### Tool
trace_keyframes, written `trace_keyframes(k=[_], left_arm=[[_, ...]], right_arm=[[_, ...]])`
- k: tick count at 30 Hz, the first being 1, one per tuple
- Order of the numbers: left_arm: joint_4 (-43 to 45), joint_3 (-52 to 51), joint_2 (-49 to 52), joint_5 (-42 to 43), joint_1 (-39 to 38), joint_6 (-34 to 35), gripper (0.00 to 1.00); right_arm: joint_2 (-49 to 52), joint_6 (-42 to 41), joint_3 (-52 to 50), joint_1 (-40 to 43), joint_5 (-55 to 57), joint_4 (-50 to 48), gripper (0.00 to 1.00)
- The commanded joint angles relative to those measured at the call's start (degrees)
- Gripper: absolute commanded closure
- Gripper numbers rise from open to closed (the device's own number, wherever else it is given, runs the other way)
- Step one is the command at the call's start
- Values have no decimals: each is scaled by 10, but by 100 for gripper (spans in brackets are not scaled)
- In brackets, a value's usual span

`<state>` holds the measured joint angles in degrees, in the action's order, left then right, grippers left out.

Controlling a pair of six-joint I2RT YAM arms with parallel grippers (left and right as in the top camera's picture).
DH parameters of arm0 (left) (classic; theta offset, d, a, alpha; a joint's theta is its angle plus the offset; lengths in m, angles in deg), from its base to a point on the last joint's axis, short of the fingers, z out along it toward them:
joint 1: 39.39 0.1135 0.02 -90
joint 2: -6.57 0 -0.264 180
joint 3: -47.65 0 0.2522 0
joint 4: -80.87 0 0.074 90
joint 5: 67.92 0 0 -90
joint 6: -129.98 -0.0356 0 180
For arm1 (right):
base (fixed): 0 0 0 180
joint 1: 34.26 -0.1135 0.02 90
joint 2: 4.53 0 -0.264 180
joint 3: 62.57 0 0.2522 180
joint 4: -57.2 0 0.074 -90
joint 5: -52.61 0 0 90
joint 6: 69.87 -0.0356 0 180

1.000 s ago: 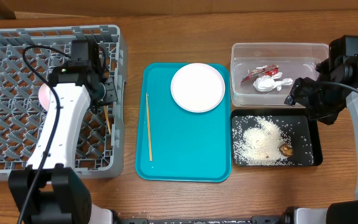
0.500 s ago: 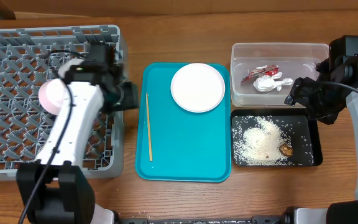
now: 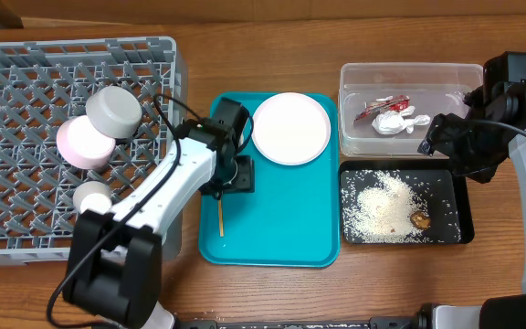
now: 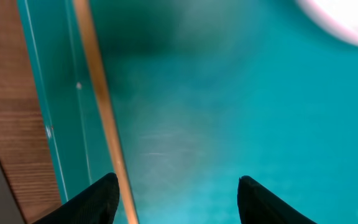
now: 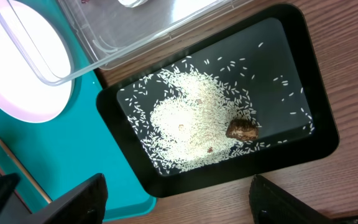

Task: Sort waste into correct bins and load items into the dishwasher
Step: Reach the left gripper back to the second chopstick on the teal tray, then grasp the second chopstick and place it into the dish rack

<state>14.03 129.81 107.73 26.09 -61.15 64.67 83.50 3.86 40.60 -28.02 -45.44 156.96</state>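
The left gripper (image 4: 178, 186) hangs low over the teal tray (image 3: 281, 219). Its two fingers (image 4: 98, 199) are spread wide and hold nothing. A thin wooden chopstick (image 4: 101, 106) lies flat on the teal tray, just inside the left finger. I cannot tell if the finger touches it. The white plate (image 3: 290, 128) sits at the far end of the same tray, near the gripper. The big grey rack (image 3: 26, 91) is on the left. In it are the grey bowl (image 3: 114, 110), the pink bowl (image 3: 85, 143) touching it, and the small white cup (image 3: 91, 196) a bit nearer. On the right, the clear tub (image 3: 409, 66) holds the red wrapper (image 3: 377, 110) and the white tissue (image 3: 398, 122). Right beside the tub, the black tray (image 3: 459, 196) holds a heap of rice (image 3: 386, 210) and the brown lump (image 3: 420, 219) at its edge. The right gripper (image 5: 178, 186) hangs above the far edge of the black tray, wide open, with nothing in it. It all rests on a wooden table (image 3: 263, 37).
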Motion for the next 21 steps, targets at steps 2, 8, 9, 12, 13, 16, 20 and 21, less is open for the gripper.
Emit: trace_keyframes(k=[2, 8, 9, 12, 13, 16, 20, 21], left_arm=[[7, -16, 45, -19, 0, 39, 37], [11, -16, 105, -21, 0, 39, 39], [11, -16, 112, -19, 0, 39, 43], [10, -16, 124, -14, 0, 39, 57], [10, -15, 123, -14, 0, 39, 67], [5, -8, 118, -12, 1, 39, 91], [-13, 20, 98, -12, 11, 39, 96], [-18, 28, 92, -13, 14, 39, 96]], right_arm=[[-5, 2, 7, -1, 5, -2, 25], [-5, 2, 7, -1, 5, -1, 25], [-5, 2, 7, -1, 5, -1, 25], [-5, 2, 7, -1, 5, -1, 25], [-5, 2, 7, -1, 5, -1, 25], [-5, 2, 7, -1, 5, 1, 25], [-5, 2, 7, -1, 5, 3, 25], [-5, 2, 7, -1, 5, 3, 25]])
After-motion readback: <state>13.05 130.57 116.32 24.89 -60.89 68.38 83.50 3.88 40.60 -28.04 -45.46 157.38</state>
